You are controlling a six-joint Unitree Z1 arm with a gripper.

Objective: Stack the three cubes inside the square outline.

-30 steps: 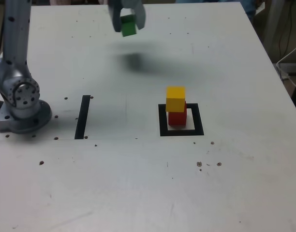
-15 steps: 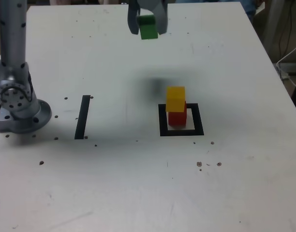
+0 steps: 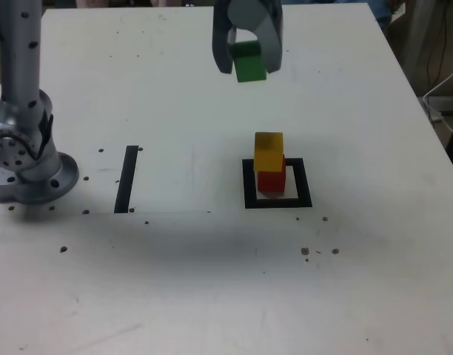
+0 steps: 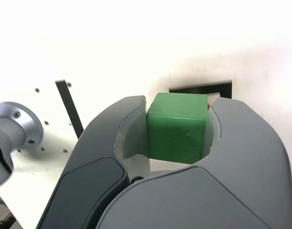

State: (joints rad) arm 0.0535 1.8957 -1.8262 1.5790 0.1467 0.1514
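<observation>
White worktop (image 3: 167,281), marked with small dark holes, fills most of the exterior view; darker clutter and a thin pale cable (image 3: 452,132) lie beyond its edge at 2 o'clock. Clock positions here are read on the exterior view, with 12 at its top edge.

High at 12 o'clock, the grey gripper (image 3: 249,69) points down, clenched on a green cube (image 3: 250,63). Its two curved fingers press on opposite sides of the cube, which hangs above the worktop.

Seen from the gripper, the stack is toward 6 o'clock, just to the right of the exterior view's centre. A yellow cube (image 3: 269,151) rests on top of a red cube (image 3: 272,180), and the red one sits within the thick black square outline (image 3: 304,183). The wrist view shows the green cube close up, with part of the outline and a sliver of red behind it.

Farther out, toward 9 o'clock, a straight black strip (image 3: 126,180) lies flat, nearly upright in the exterior view. Past it, near that edge, stands the arm's round metal base (image 3: 40,185), with the grey arm (image 3: 19,66) rising toward 11 o'clock.
</observation>
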